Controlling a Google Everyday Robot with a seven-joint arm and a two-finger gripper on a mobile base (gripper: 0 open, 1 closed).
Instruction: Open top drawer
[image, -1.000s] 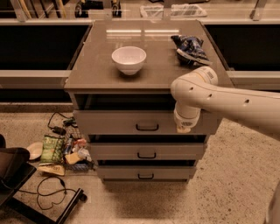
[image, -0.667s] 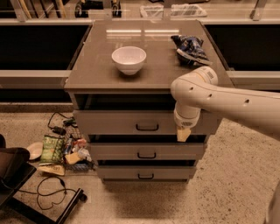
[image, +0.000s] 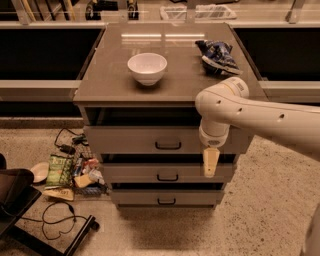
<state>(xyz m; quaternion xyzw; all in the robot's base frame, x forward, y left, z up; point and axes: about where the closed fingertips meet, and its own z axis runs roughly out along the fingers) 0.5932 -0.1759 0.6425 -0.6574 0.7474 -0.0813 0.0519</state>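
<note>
Claw (image: 210, 162): hangs tip-down off the wrist, low in front of the cabinet's right side, crossing from the top drawer's lower edge onto the middle drawer (image: 150, 174). Open or closed, cannot tell from this angle.
Arm (image: 260, 117): sweeps in from the right, its elbow joint covering the right end of the top drawer's front.
Top drawer (image: 125, 140): just under the worktop, the widest and tallest of three grey fronts. A dark gap shows above it and it stands proud of the two below, so it looks to be out a little, far from fully.
Handle (image: 167, 145): small dark bar at the centre of that front, bare, with the claw off to its right and lower down, apart from it.
Why the claw sits there: my read is that it's beside the pull point, not on it, so a proper tug needs it moved left and up to the handle.
Worktop (image: 110, 75): carries a white bowl (image: 147, 67) and a crumpled blue bag (image: 216, 55), both set back from the front edge, so a sliding drawer shouldn't bother them.
Bottom drawer (image: 140, 197): narrower front, looks shut.
Floor, left: litter (image: 65, 172) of packets and cable, clear of the drawer's path.
</note>
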